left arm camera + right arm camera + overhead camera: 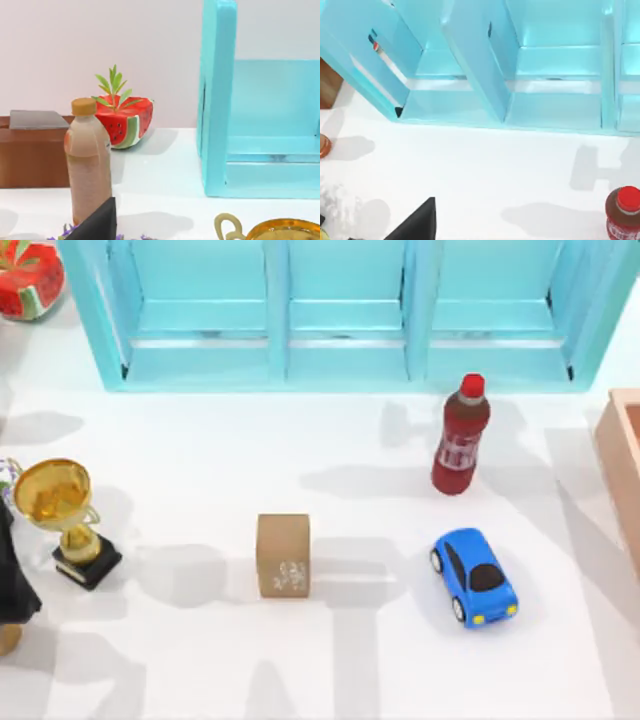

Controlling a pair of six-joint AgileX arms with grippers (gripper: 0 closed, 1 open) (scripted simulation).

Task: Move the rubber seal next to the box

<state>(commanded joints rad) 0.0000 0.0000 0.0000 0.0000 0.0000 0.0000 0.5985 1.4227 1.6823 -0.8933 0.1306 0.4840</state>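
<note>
The rubber seal [283,555] is standing upright near the middle of the table [200,680], untouched, well apart from the box [622,455], whose peach wall is peeking in at the table's right edge. By my reading you are sitting at the very start: nothing is gripping the seal, and the whole carry is still ahead of you.

In the top view, a dark part of your left arm [14,580] is showing at the table's left edge, beside the gold trophy [62,515]. A black finger tip is poking into the left wrist view [97,222] and another into the right wrist view [417,222], but I cannot tell whether either gripper's fingers are apart or together.

The next move is calling for an arm to come down over the seal, straddle its narrow sides and close on it. The right arm is looking like the likelier choice, since the box lies to the right.

You are facing two things along the way: the blue toy car [474,577] is sitting between the seal and the box, and the red-capped cola bottle [461,437] is standing just behind the car. Lifting the seal over the car should keep you from clipping either. The turquoise shelf [340,310] at the back, the watermelon planter [28,280] in the far left corner and the tan bottle [89,160] are lying off your path.
</note>
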